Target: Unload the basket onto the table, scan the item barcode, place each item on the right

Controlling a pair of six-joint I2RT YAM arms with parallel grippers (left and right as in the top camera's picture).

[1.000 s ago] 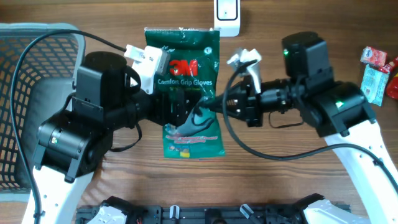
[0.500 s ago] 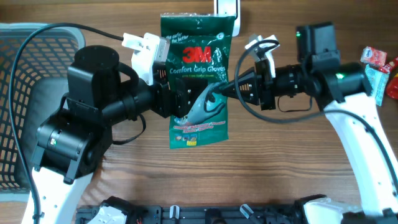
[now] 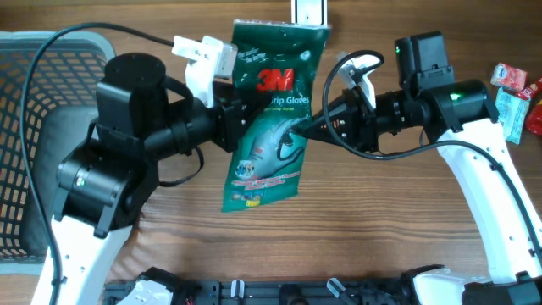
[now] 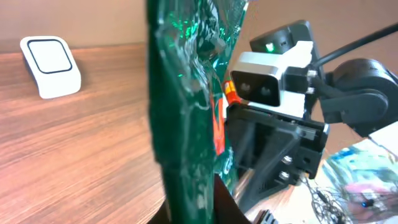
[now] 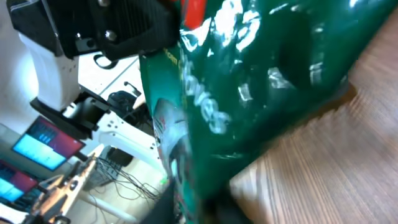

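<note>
The glossy green plastic glove pack (image 3: 269,148) runs far-to-near, header far. The left gripper (image 3: 237,125) clamps it; whether the right gripper (image 3: 307,127) grips is unclear.

Bright, even light up top; glare flashing off the bag (image 5: 249,37), wrist views blurry, soft shadows on the table (image 3: 356,220).

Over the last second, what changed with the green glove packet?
The glove packet shifted toward the white scanner at the far edge and tilted. The left gripper, open before, closed on its left side. The right gripper stays at its right side; its grip is unclear. The basket and small packets at right did not move.
</note>
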